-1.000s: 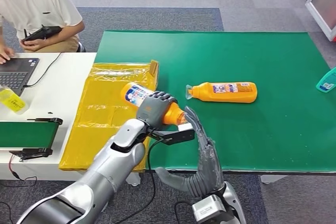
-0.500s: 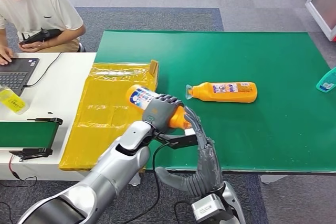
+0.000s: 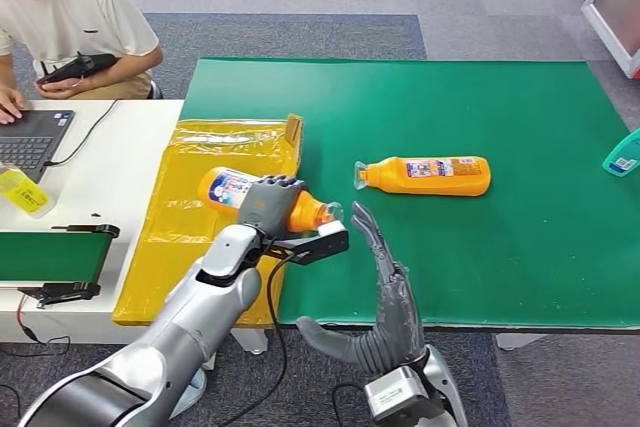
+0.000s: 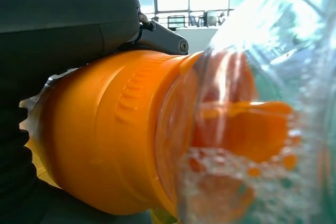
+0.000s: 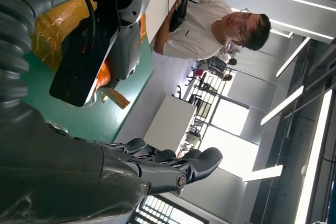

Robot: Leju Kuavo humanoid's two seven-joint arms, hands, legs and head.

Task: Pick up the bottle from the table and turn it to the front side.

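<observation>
Two orange bottles show in the head view, but the biggest thing there is the green table (image 3: 468, 247), which takes up the centre and right of the frame. Left of it stands a white table (image 3: 124, 162), and a yellow plastic bag (image 3: 189, 217) lies spread across the seam between the two, in the left-centre of the frame. A person (image 3: 68, 17) in a pale shirt sits in the upper left corner, with a laptop (image 3: 30, 142) just below at the left edge.

The silver left arm comes up from the lower left, and its left hand (image 3: 266, 207) is wrapped around the held bottle (image 3: 226, 187) a little left of centre. That bottle lies roughly level above the yellow bag, its labelled base pointing toward the left of the frame and its clear cap (image 3: 332, 213) toward the centre, over the green table's left margin. From the left wrist the orange shoulder and clear cap loom very close.

The right hand (image 3: 389, 287) stands just below centre, at the green table's near edge, fingers apart and stretched upward, grasping nothing; its fingertips are near the cap, and I cannot tell whether they touch it.

A second bottle (image 3: 426, 175) lies on its side on the green table, right of centre, cap toward the left. At the far right edge sits a teal object (image 3: 623, 155), partly cut off.
</observation>
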